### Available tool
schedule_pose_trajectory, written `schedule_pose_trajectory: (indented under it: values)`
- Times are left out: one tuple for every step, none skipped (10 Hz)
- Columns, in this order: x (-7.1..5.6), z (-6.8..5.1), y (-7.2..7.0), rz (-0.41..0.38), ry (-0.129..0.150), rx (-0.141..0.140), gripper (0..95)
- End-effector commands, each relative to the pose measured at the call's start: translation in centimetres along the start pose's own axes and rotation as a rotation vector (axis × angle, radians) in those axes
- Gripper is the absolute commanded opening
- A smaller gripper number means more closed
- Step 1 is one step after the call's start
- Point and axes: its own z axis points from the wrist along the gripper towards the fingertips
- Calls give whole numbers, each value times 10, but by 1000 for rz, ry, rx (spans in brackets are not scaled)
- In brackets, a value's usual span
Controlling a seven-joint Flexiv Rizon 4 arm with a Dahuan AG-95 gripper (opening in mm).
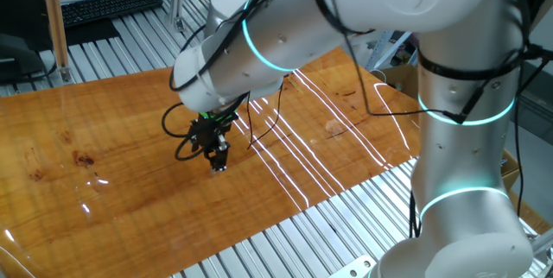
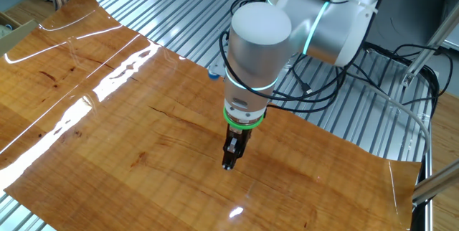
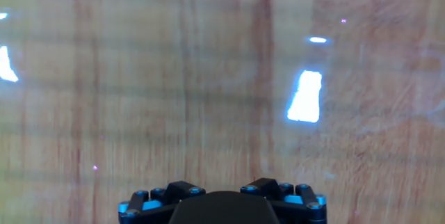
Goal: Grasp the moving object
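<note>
- wood-grain desk (image 1: 104,140) with a shiny cover is pretty much all you get here, and the gripper (image 1: 219,164) is low over it, tip right at the surface in both fixed views (image 2: 229,162)
- the moving object, honestly can't find it in any view. no little toy on the bare wood, and the hand view is just blurry grain and light glare with the gripper base at the bottom edge
- could be tucked under or between the fingers where the arm blocks it, can't say
- fingers look close together in the fixed views but it's too small and dark to call; the gripper is open, not gripping anything
- progress guess: the arm is down at grasp height, so either mid-grab or it missed. nothing confirms a catch
- what's left, i'd say: find the toy and go again
- around: keyboard (image 1: 111,6) far left off the desk, ribbed metal table (image 2: 179,16) under it, loose black cables (image 1: 186,140) hanging just beside the gripper
- those cables and the bulky arm block the view more than the path
</note>
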Motion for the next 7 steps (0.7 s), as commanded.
schedule_pose_trajectory:
  values:
    - [1,-2,1,-4,6,2,760]
    - [2,-2,4,5,7,3,760]
    - [4,-3,9,10,7,6,760]
    - [6,-4,16,14,5,11,760]
    - [9,-6,24,20,3,15,760]
    - [10,-7,29,20,3,20,760]
    - [12,-8,39,17,6,27,760]
